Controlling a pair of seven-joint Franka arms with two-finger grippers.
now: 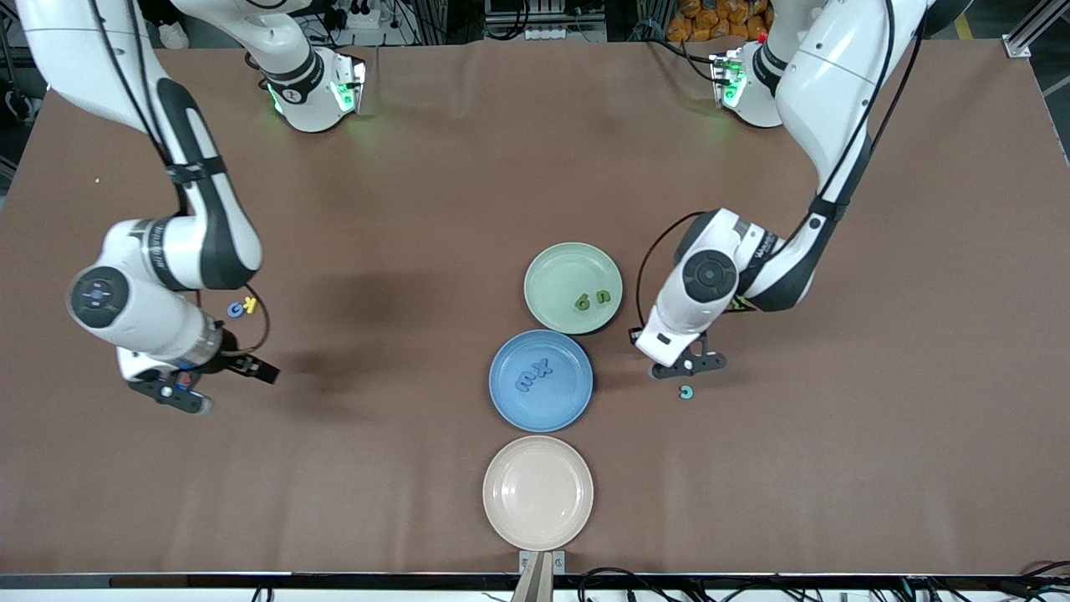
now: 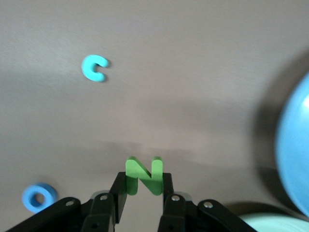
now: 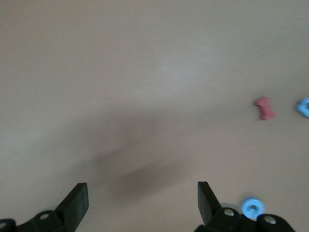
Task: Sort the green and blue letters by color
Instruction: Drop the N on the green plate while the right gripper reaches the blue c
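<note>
- Evidently the left gripper is pinching a green N between narrow jaws, gripping only its lower edge, so the letter is risking a twist or slip on the way to the green plate nearby.
- Farther off, a teal C is lying loose on the bench.
- Well apart, the right gripper is moving with jaws spread wide, holding nothing.

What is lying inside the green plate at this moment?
Two olive green letters lie side by side in the green plate, toward the left arm's end. The rest of its surface shows bare; nothing covers any part of it.
</note>
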